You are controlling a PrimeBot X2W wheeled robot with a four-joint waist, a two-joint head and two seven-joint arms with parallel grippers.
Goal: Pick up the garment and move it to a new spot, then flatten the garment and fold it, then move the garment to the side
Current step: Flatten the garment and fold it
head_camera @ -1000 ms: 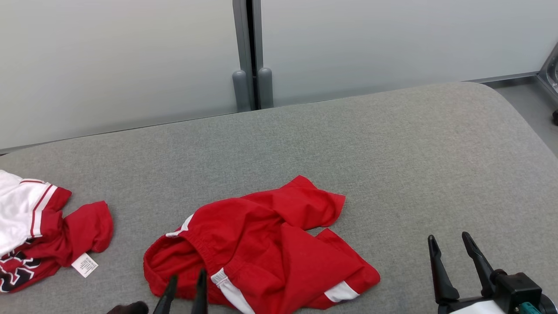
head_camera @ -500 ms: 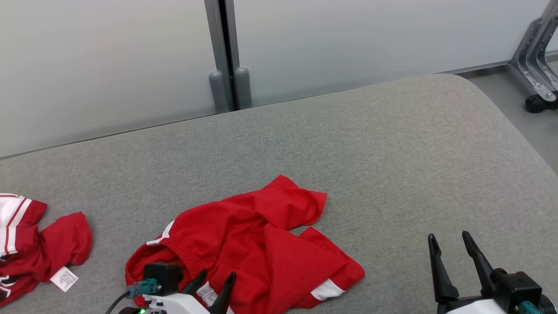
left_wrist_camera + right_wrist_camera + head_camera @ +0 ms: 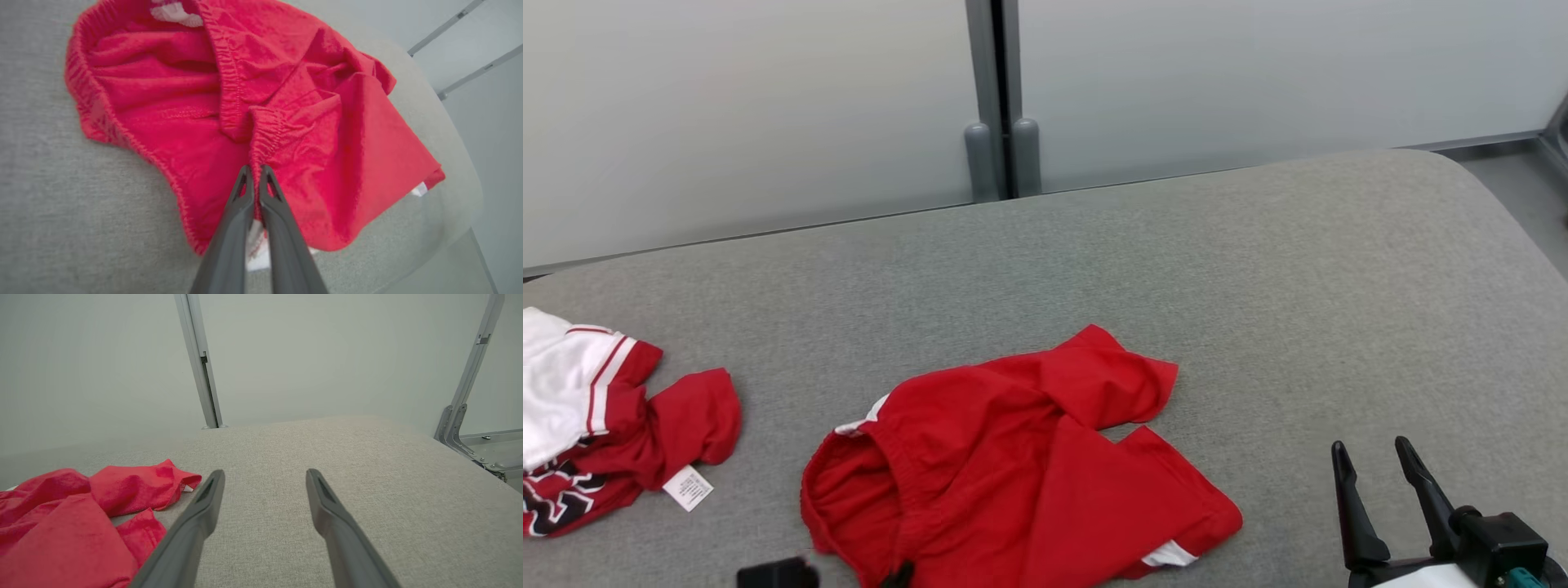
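The garment (image 3: 1021,465) is a pair of red shorts with white side stripes, lying crumpled on the grey padded table (image 3: 1258,269) near its front edge. In the left wrist view my left gripper (image 3: 255,169) is shut on a bunched fold of the garment's (image 3: 286,102) elastic waistband. At the bottom edge of the head view a dark tip of that gripper (image 3: 900,574) pokes out by the waistband. My right gripper (image 3: 1372,457) stands open at the lower right, well clear of the cloth. In the right wrist view its fingers (image 3: 204,506) hover over bare table, the garment (image 3: 73,522) to their left.
A second red and white garment (image 3: 596,433) with a white label lies crumpled at the table's left edge. A pale wall with a grey post (image 3: 996,98) runs behind the table. The table's right corner is rounded, with floor beyond.
My left gripper has closed on the shorts' waistband, which is now bunched up. The head camera has swung about between frames. The right gripper holds its place.
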